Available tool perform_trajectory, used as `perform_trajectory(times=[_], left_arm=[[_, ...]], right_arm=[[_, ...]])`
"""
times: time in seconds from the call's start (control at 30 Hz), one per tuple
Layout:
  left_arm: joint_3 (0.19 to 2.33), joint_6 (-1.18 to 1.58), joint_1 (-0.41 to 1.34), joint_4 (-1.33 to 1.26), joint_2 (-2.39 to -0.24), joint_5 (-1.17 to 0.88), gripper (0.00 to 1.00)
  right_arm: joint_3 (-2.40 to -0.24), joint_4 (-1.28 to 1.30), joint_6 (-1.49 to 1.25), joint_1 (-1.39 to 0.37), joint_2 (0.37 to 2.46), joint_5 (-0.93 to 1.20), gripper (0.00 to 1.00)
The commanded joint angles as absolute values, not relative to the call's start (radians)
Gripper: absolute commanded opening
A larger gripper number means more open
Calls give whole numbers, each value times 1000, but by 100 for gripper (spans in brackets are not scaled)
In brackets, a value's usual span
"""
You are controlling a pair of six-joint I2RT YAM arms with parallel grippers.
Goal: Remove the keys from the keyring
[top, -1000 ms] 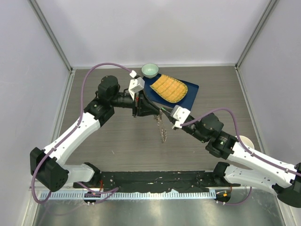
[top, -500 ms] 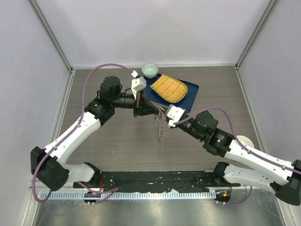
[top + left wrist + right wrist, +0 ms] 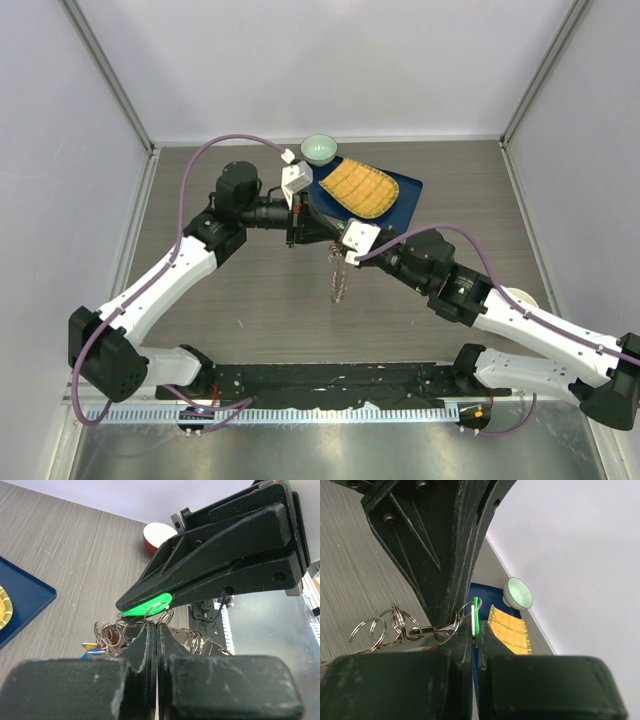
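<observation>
My left gripper [image 3: 322,236] is shut on the keyring's bunch of small wire rings [image 3: 200,642] and holds it above the table. The keys [image 3: 337,282] hang below it in a silvery cluster. Yellow and blue key heads [image 3: 92,647] show at the left of the bunch. My right gripper [image 3: 338,246] meets the left one tip to tip and is shut on a green-headed key [image 3: 476,611]. That key also shows in the left wrist view [image 3: 145,607], between the right fingers [image 3: 215,570]. The rings [image 3: 385,627] dangle beside the left fingers [image 3: 440,545]. The large ring itself cannot be made out.
A blue tray [image 3: 405,195] with a yellow ribbed mat [image 3: 360,188] lies behind the grippers, and a pale green bowl [image 3: 319,149] stands at its far left corner. A white cup [image 3: 522,298] stands at the right, partly under the right arm.
My right gripper has moved left to the left gripper's tip. The hanging keys have shifted slightly left. The left arm has barely moved.
</observation>
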State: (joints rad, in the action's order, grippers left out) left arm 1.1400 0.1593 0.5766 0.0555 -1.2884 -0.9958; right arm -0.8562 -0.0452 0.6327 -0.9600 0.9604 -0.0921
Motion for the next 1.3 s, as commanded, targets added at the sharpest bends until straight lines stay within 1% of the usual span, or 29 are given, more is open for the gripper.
perform_trajectory(times=[0.0, 0.07, 0.13, 0.17, 0.2, 0.23, 0.3, 0.37, 0.4, 0.63, 0.77, 0.9, 0.97, 1.07, 1.13, 1.17, 1.2, 1.27], left_arm=[[1111, 254, 627, -90, -1307, -1109, 0], [1074, 345, 627, -171, -1308, -1129, 0], [1034, 450, 627, -314, -1308, -1138, 0], [1022, 478, 626, -354, -1310, -1143, 0], [1013, 503, 626, -423, -1312, -1149, 0], [999, 530, 627, -451, -1316, -1154, 0], [979, 603, 627, -536, -1319, -1163, 0], [965, 668, 626, -595, -1321, -1164, 0], [950, 687, 627, -647, -1321, -1164, 0], [908, 773, 627, -778, -1318, -1137, 0], [893, 811, 623, -840, -1324, -1121, 0], [871, 876, 612, -952, -1331, -1108, 0], [867, 917, 600, -989, -1338, -1101, 0], [858, 965, 581, -1069, -1342, -1092, 0], [850, 986, 572, -1095, -1344, -1086, 0], [847, 1002, 563, -1106, -1342, -1082, 0], [844, 1005, 560, -1118, -1341, -1080, 0], [844, 1009, 549, -1120, -1338, -1083, 0]], right_arm=[[-931, -186, 663, -963, 979, -92, 6], [-936, -199, 686, -963, 983, -106, 10], [-943, -201, 702, -963, 991, -115, 17], [-951, -204, 706, -963, 1000, -118, 22], [-956, -206, 707, -963, 1008, -130, 34], [-957, -206, 709, -963, 1015, -143, 40], [-985, -192, 692, -963, 1048, -194, 49], [-1018, -169, 648, -963, 1066, -228, 52], [-1025, -164, 635, -963, 1074, -247, 53], [-1068, -74, 534, -953, 1071, -290, 56], [-1117, -26, 447, -948, 1069, -397, 56], [-1135, -6, 287, -931, 1025, -504, 59], [-1146, 43, 189, -923, 985, -541, 59], [-1181, 159, 109, -917, 956, -509, 57], [-1189, 245, 52, -910, 940, -434, 55], [-1190, 268, 4, -905, 931, -402, 52], [-1189, 291, -30, -900, 907, -300, 50], [-1177, 328, -79, -867, 887, -168, 48]])
